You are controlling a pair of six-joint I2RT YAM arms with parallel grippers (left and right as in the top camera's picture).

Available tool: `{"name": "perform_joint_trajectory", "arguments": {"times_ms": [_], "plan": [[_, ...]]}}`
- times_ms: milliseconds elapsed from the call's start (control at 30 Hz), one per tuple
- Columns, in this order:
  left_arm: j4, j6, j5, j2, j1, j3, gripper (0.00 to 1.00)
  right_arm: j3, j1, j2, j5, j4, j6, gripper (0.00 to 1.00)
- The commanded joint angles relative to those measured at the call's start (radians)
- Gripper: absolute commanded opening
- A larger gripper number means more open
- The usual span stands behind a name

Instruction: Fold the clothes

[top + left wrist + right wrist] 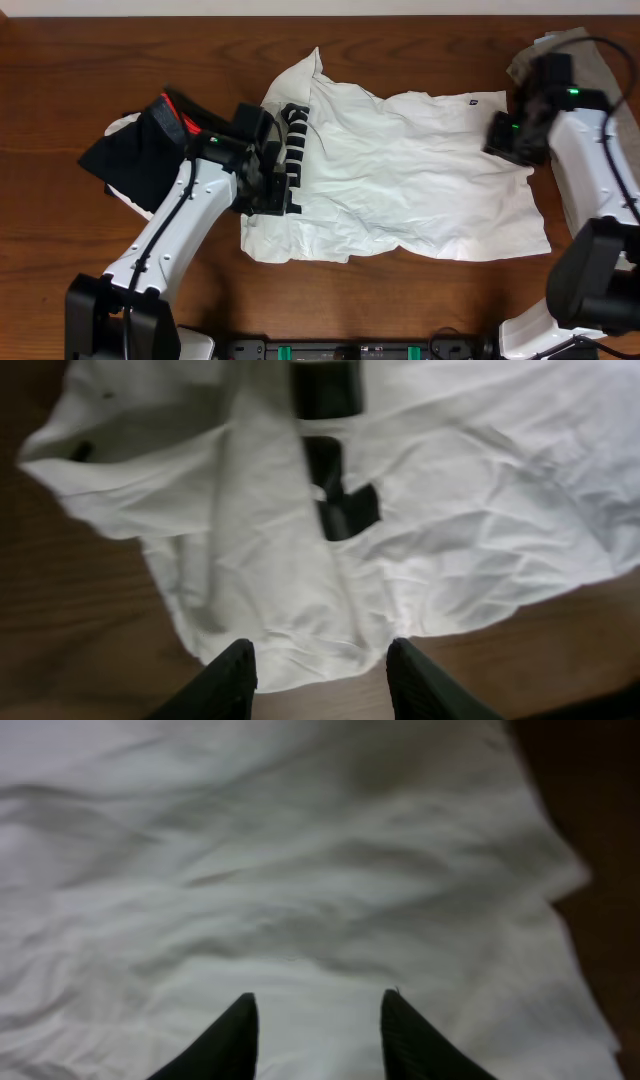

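A large white T-shirt (400, 190) lies crumpled across the middle of the table, its left part folded over so dark block lettering (293, 140) runs along the fold. My left gripper (278, 200) hovers at the shirt's lower left edge. In the left wrist view that gripper (320, 660) is open, with the shirt's edge (300, 640) below the fingers and nothing pinched. My right gripper (500, 145) is over the shirt's upper right corner. The right wrist view shows it (318, 1010) open above wrinkled white cloth (300, 870).
A black garment with a red-edged waistband (150, 150) lies bunched at the left, under my left arm. A khaki-grey garment (535, 55) sits at the back right corner behind my right arm. Bare wooden table (60, 240) surrounds the shirt.
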Motion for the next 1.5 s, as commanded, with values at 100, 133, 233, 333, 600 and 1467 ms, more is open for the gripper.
{"name": "perform_joint_trajectory", "arguments": {"times_ms": [100,133,233,333,600,1467], "plan": [[-0.077,0.027,0.029,-0.066,-0.028,0.013,0.44,-0.002,-0.184,-0.007,0.013,-0.141,-0.014,0.42],[-0.114,0.027,0.022,-0.085,-0.028,0.019,0.44,-0.002,-0.207,-0.008,-0.029,-0.155,-0.042,0.42],[-0.231,0.025,-0.043,-0.171,-0.028,0.032,0.45,-0.002,-0.268,-0.018,-0.153,-0.192,-0.093,0.45],[-0.324,-0.022,-0.102,-0.286,-0.028,0.032,0.45,-0.002,-0.309,-0.050,-0.168,-0.236,-0.110,0.46],[-0.355,-0.188,-0.108,-0.542,-0.028,-0.028,0.46,-0.002,-0.321,-0.280,-0.167,-0.320,-0.114,0.54],[0.233,-0.490,0.126,0.068,-0.028,-0.383,0.70,-0.002,-0.268,-0.485,-0.204,-0.402,-0.123,0.67]]}}
